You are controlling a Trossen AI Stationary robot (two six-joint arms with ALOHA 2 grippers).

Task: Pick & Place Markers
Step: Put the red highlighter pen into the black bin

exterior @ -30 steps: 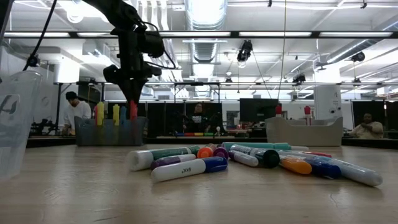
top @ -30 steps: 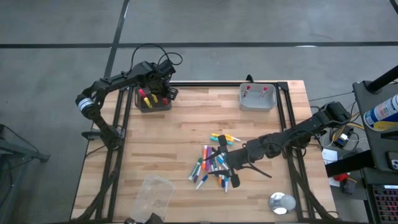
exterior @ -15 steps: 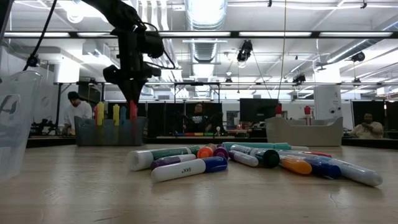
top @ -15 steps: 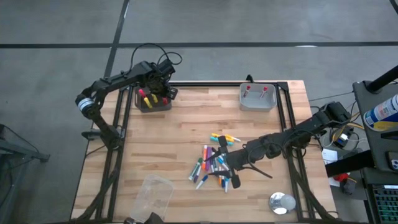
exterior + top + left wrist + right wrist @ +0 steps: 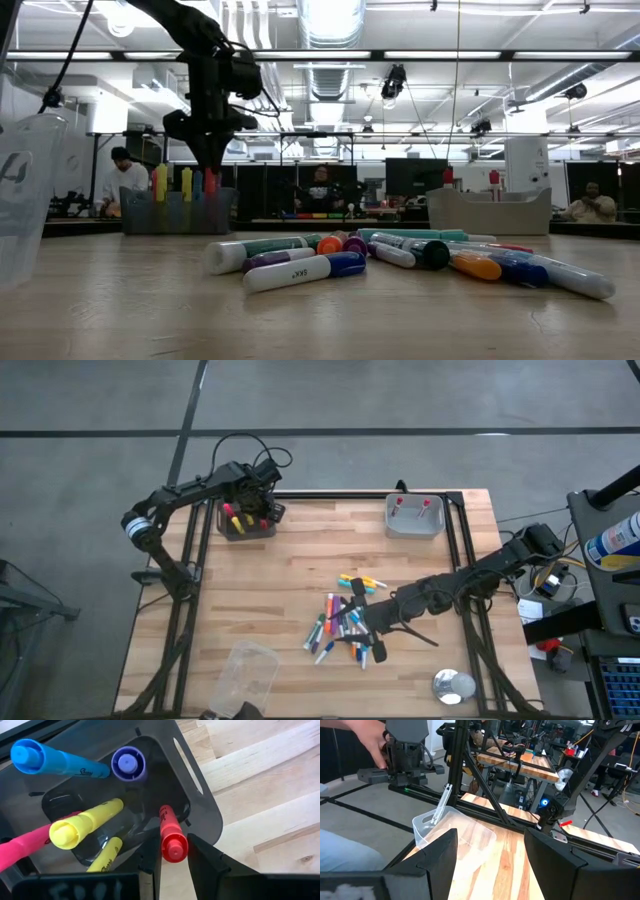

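Note:
Several markers (image 5: 340,625) lie in a loose pile mid-table, resting on their sides. A dark bin (image 5: 245,520) at the far left holds blue (image 5: 55,760), purple (image 5: 128,764), yellow (image 5: 85,822) and pink (image 5: 20,850) markers leaning on its walls. My left gripper (image 5: 173,865) hangs over this bin (image 5: 180,212), shut on a red marker (image 5: 170,832). My right gripper (image 5: 362,620) hovers level over the pile. In its wrist view it (image 5: 490,865) is open, with nothing between the fingers. My left gripper pinches the red marker's upper cap end (image 5: 173,851) between its two fingers. The fingers come from above, pointing steeply down, roughly along the marker. The marker stands nearly upright, its lower end down inside the dark bin.
A grey bin (image 5: 415,517) with two red-tipped markers stands at the far right. A clear plastic bin (image 5: 248,672) lies near the front left edge, a round shiny lid (image 5: 452,685) at the front right. A person's hand (image 5: 367,740) shows beyond the table.

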